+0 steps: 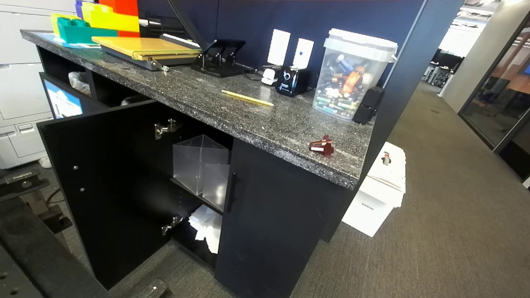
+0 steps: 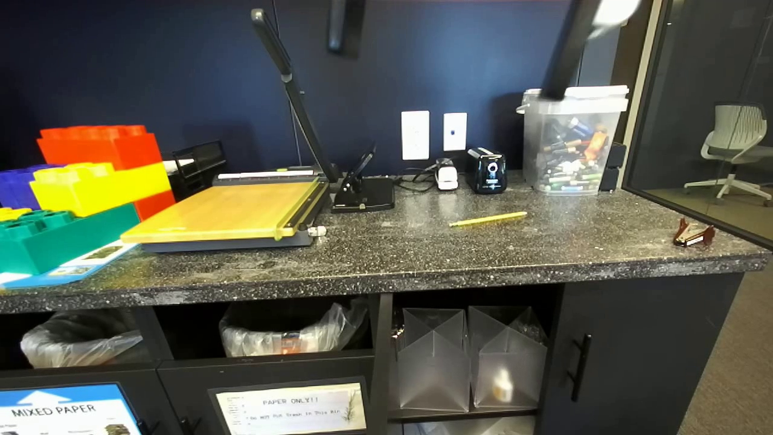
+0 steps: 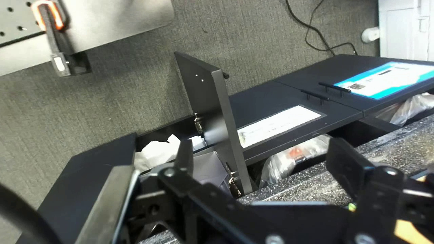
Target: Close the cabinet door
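Observation:
The cabinet door (image 1: 112, 186) is a tall black panel. It stands swung wide open, with its inner face and two metal hinges showing in an exterior view. In the wrist view the door (image 3: 203, 95) shows from above, and the end of its bar handle (image 3: 225, 75) sticks out past the far edge. My gripper (image 3: 259, 145) is open, with nothing between its fingers. It is above the counter's front edge, apart from the door. Two blurred dark fingers of the gripper (image 2: 450, 75) hang at the top of an exterior view.
A closed black door with a handle (image 2: 580, 367) is right of the opening. Clear plastic holders (image 2: 433, 359) stand on the shelf. The speckled counter (image 2: 386, 248) holds a yellow paper cutter (image 2: 229, 211), a pencil (image 2: 488, 219), a staple remover (image 2: 693, 234) and a battery tub (image 2: 570, 148).

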Available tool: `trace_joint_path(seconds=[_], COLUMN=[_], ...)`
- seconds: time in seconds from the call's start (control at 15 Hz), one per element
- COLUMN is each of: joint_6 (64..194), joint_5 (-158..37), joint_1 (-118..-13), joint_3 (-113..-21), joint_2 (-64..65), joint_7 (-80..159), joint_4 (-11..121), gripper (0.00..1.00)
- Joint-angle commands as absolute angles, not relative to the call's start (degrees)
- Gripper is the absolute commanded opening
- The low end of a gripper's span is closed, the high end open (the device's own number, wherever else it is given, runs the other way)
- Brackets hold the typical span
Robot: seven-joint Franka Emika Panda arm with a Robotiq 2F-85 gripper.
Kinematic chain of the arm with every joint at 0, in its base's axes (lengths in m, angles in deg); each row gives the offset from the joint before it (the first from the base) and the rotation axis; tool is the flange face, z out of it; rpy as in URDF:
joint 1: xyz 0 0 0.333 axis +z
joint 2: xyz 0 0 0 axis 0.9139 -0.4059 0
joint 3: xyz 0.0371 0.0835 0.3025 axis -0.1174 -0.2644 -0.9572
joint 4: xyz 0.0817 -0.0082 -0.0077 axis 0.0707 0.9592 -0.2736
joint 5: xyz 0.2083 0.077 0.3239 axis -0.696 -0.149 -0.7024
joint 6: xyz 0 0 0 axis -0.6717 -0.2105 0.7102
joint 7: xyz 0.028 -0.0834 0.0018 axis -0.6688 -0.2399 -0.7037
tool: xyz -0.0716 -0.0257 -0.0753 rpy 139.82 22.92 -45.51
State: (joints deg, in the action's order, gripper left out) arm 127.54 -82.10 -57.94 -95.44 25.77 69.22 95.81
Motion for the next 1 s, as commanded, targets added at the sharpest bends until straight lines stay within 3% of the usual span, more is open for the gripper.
trace_joint_path(seconds=[0.0, 0.53, 0.93], joint_6=[136.1, 148.86, 149.47], joint_5=[-79.68, -73.61, -73.45], joint_1=[-54.95, -41.85, -33.09], joint_3=[-94.65, -86.71, -80.55], joint_2=[10.61, -18.69, -37.29], joint_7=[74.26, 79.23, 79.76], joint_4=[88.62, 72.3, 53.92], gripper=[1.0, 1.0, 1.0])
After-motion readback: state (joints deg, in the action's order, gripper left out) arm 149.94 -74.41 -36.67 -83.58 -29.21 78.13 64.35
